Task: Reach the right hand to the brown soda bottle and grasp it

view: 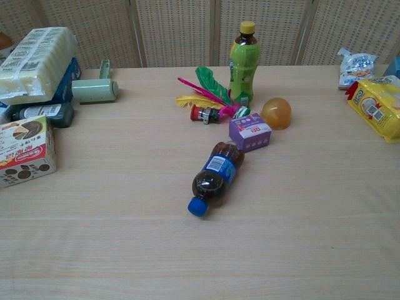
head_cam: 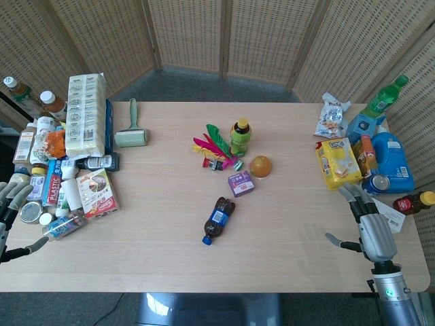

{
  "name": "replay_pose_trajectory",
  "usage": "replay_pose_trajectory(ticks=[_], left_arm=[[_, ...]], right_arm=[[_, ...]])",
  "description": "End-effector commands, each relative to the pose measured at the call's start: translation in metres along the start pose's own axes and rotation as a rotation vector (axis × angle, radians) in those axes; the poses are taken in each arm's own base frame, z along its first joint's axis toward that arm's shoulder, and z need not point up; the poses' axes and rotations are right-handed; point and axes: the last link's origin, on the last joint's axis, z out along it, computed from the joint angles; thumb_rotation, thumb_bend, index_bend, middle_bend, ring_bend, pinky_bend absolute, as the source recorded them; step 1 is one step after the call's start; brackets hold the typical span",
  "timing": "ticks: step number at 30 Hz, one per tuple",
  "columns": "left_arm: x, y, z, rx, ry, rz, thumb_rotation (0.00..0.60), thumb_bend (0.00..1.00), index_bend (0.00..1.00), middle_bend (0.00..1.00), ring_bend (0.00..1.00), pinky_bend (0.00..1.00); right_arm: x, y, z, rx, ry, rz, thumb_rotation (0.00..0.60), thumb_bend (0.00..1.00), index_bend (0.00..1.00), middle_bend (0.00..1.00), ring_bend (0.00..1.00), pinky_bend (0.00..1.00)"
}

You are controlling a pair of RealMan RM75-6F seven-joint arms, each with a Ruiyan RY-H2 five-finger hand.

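Observation:
The brown soda bottle (head_cam: 218,219) (view: 214,177) lies on its side in the middle of the table, blue cap toward the front edge, blue label up. My right hand (head_cam: 368,227) hovers at the table's front right, far to the right of the bottle, fingers spread and holding nothing. At the far left edge of the head view my left hand (head_cam: 9,202) is partly cut off, fingers apart and empty. Neither hand shows in the chest view.
A purple box (head_cam: 240,183), an orange ball (head_cam: 260,166), a green bottle (head_cam: 240,136) and coloured feathers (head_cam: 211,146) sit just behind the soda bottle. Snack packs and bottles (head_cam: 360,153) crowd the right side; boxes and jars (head_cam: 68,170) crowd the left.

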Motion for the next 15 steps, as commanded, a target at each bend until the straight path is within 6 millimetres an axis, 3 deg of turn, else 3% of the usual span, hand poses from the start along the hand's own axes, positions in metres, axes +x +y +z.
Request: replay_pose_trajectory(ticks=[1,9,15], left_arm=[[0.001,0.000,0.000,0.002,0.002,0.000,0.600,0.00,0.00,0.00,0.00,0.00],[0.006,0.000,0.001,0.010,0.016,-0.016,0.600,0.00,0.00,0.00,0.00,0.00],[0.013,0.000,0.002,0.037,0.002,-0.063,0.600,0.00,0.00,0.00,0.00,0.00]], right_arm=[[-0.001,0.000,0.000,0.000,-0.004,0.000,0.600,0.08,0.00,0.00,0.00,0.00],[-0.016,-0.004,0.008,0.072,-0.083,-0.042,0.600,0.06,0.00,0.00,0.00,0.00],[-0.027,-0.015,0.041,0.240,-0.166,-0.143,0.600,0.05,0.00,0.00,0.00,0.00]])
